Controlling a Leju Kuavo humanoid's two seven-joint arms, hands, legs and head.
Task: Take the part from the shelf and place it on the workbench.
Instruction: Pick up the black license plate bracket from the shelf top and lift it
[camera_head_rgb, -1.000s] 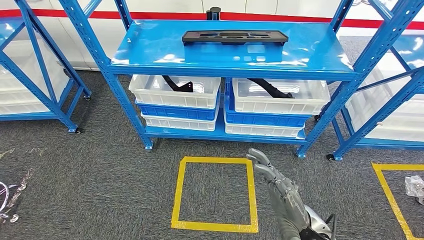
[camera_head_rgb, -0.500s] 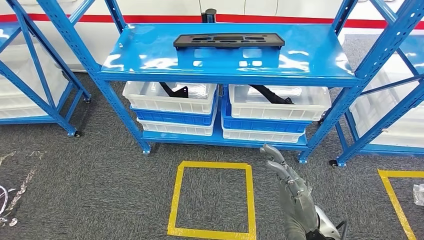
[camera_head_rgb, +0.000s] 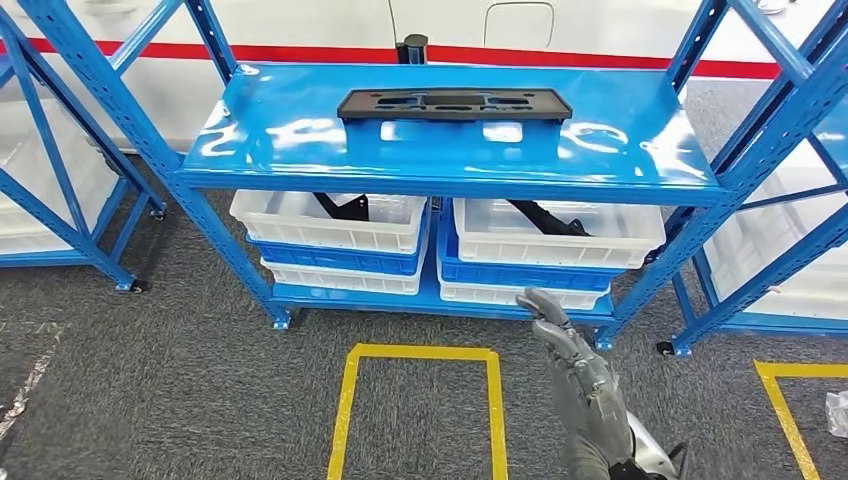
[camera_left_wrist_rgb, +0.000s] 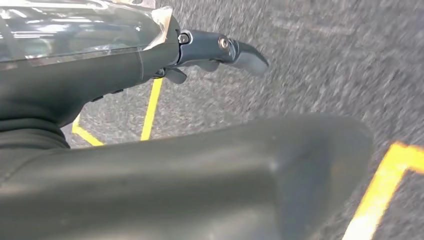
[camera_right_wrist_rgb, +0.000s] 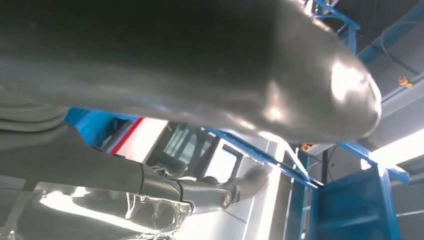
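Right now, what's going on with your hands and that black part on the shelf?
Right hand raised, open, holding nothing. Left hand down by the floor, empty. Black part untouched on the blue shelf. Nothing in the way.

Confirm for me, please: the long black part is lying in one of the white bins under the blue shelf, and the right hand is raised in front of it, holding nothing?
Not quite. The head view shows the long black part lying on top of the blue shelf, above the white bins. The rest holds: the right hand is raised in front, holding nothing.
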